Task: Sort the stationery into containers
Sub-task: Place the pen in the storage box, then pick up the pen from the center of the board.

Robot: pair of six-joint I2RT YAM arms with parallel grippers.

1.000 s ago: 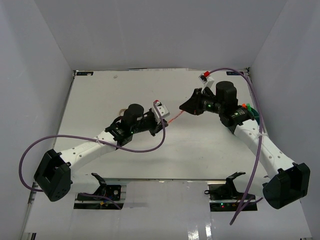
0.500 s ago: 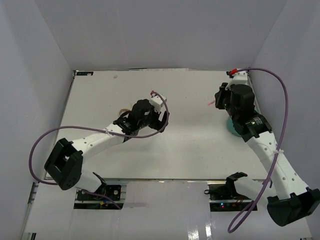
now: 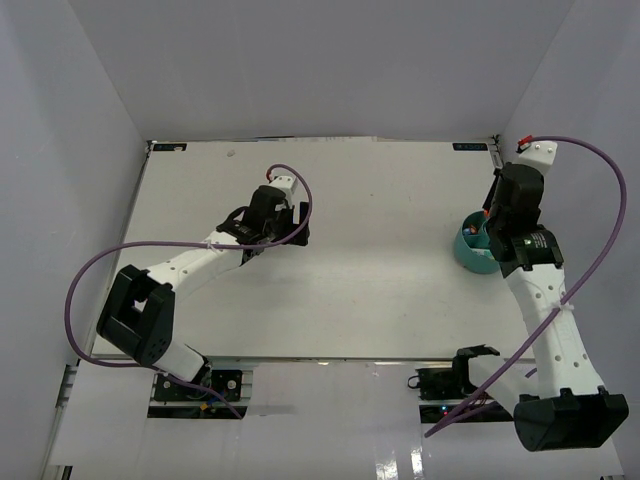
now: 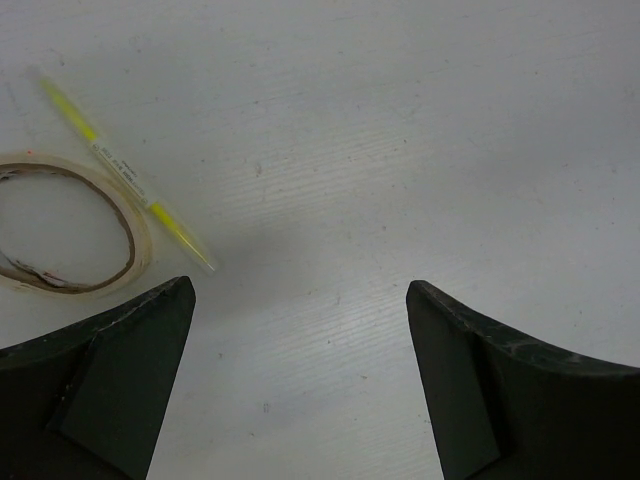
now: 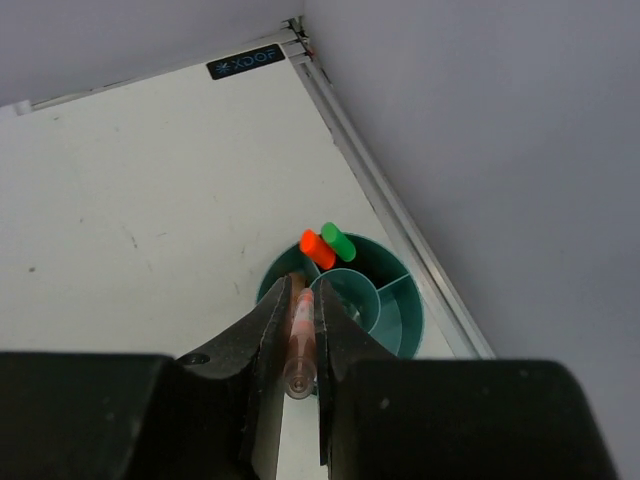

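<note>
The round teal cup (image 3: 470,256) stands at the table's right edge. In the right wrist view the teal cup (image 5: 405,325) shows its dividers, and an orange cap (image 5: 317,248) and a green cap (image 5: 338,241) stick out of one far compartment. My right gripper (image 5: 304,282) is shut on a salmon pink pen (image 5: 300,345), pointing down over the cup's near rim. My left gripper (image 4: 300,290) is open over bare table with nothing between its fingers. To its left lie a thin yellow pen (image 4: 130,180) and a roll of beige tape.
A metal rail (image 5: 400,215) and the grey side wall run right beside the cup. A dark label (image 5: 245,62) marks the table's far right corner. Purple cables (image 3: 100,270) loop off both arms. In the top view my left gripper (image 3: 268,238) sits left of centre.
The right arm has carried the pink pen from the table's middle to above the cup. The left gripper has opened and swung back to the left.
</note>
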